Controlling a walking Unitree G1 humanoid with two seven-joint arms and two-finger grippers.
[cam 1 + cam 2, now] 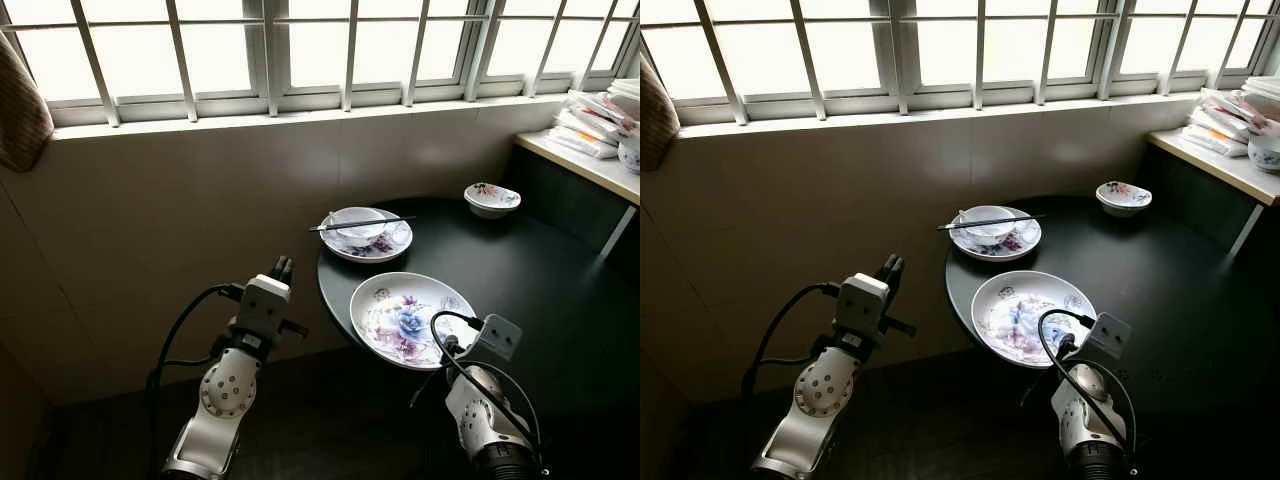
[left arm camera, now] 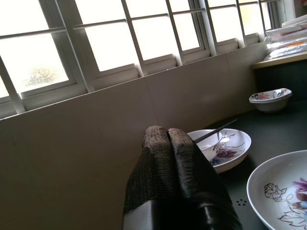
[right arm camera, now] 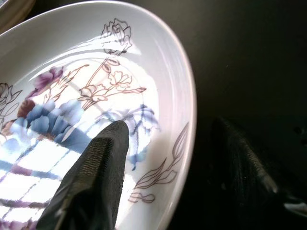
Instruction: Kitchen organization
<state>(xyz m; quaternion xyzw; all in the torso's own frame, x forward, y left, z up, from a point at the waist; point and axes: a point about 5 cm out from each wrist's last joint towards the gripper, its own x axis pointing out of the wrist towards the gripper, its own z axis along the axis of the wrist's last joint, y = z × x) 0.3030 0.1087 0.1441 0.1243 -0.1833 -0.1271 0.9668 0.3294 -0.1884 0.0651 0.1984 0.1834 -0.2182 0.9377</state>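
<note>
A large white plate with blue and purple flowers (image 1: 405, 318) lies at the near edge of the round dark table (image 1: 530, 280). My right gripper (image 3: 170, 125) is open at the plate's near rim: one finger (image 3: 103, 163) lies over the plate's inside, the other (image 3: 240, 158) over the dark table outside it. My left gripper (image 2: 167, 136) is shut on nothing and held up left of the table, in front of the tiled wall. Further back, a smaller floral plate (image 1: 385, 246) carries a bowl (image 1: 358, 224) with dark chopsticks (image 1: 375, 222) across it.
A small floral bowl (image 1: 492, 198) sits at the table's far side. A counter (image 1: 585, 160) at the right holds stacked packets (image 1: 595, 120) and a bowl (image 1: 630, 152). A barred window (image 1: 320, 50) runs above the tiled wall. A brown cloth (image 1: 20, 100) hangs at the left.
</note>
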